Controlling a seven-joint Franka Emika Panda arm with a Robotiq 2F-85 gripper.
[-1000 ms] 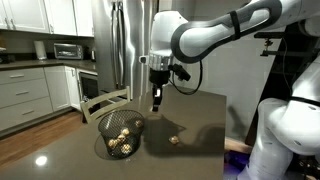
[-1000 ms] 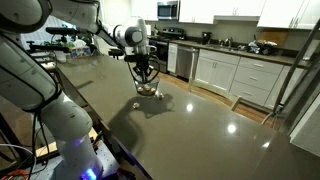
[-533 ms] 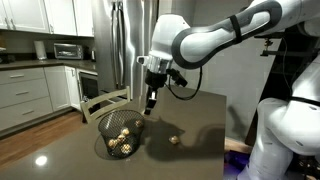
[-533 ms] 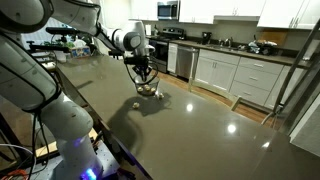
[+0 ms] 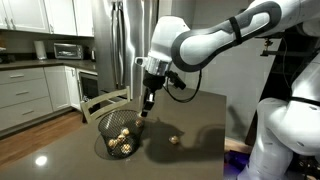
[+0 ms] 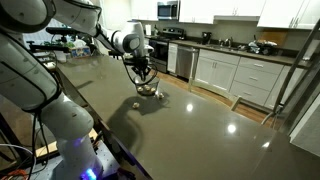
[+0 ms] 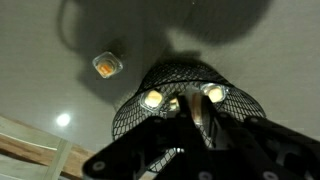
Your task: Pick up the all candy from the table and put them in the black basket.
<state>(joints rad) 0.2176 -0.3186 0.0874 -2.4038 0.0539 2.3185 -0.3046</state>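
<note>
Between the jaws, in the wrist view, sat a golden-tan lump, the held candy [image 7: 194, 112]; the gripper [image 7: 193, 127] was closed nearly together on it, though the dark fingers hid most of the wrapper. In both exterior views the gripper [image 5: 144, 114] [image 6: 144, 80] pointed downward and hung just above the black basket [image 5: 105, 128] [image 6: 151, 91], clear of its rim.

Directly beneath, the wrist view looked into the black basket [image 7: 130, 108], whose wire mesh let the surface show through. The basket candies [image 7: 152, 98] [image 5: 121, 143] lay on its bottom, several gold-foil balls bunched close together.

Outside the basket, one loose candy [image 7: 107, 65] [image 5: 175, 141] [image 6: 136, 103] lay alone on the table [image 5: 60, 152] [image 6: 200, 130] [image 7: 40, 60], near the basket but apart from it. The tabletop was dark, glossy and carried bright reflections of ceiling lights.

The white arm [image 5: 210, 38] reached in from above and bent down toward the basket. Beyond the table stood a steel refrigerator [image 5: 125, 45], a toaster oven [image 5: 67, 50] on the counter, and white cabinets [image 6: 240, 75].
</note>
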